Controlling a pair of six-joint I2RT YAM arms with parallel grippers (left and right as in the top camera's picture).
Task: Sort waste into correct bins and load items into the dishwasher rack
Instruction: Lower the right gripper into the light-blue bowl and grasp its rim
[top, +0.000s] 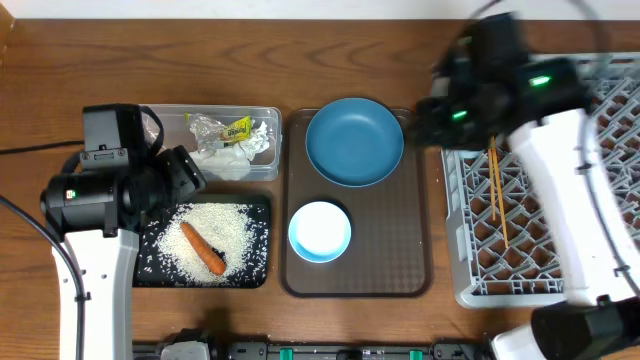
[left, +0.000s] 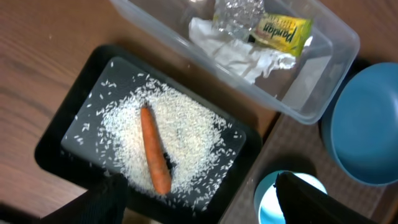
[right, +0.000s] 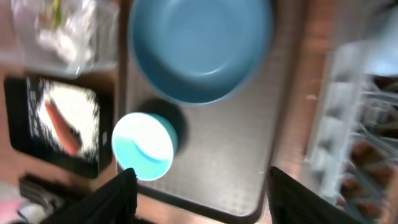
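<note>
Above the brown tray (right: 239, 155), our right hand (right: 200, 175) hangs partly open and empty, so we judge the blue plate (right: 199, 46) on it comes next: we should lower to its rim, pinch firmly and stand it in the rack (top: 470, 255) clear of the chopsticks (top: 497, 195).

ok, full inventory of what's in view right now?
carrot: 1, orange, on the rice
rice: scatter, white, in black tray
black tray: 1, black, left of brown tray
tub: 1, clear, behind black tray
wrappers: several, white and yellow, in tub
brown tray: 1, brown, centre
plate: 1, blue, far end of brown tray
bowl: 1, white and blue, near end of brown tray
chopsticks: 2, wooden, in rack
rack: 1, grey, right
table: 1, brown wood
left gripper: black, open, over black tray
right gripper: black, open, over brown tray
</note>
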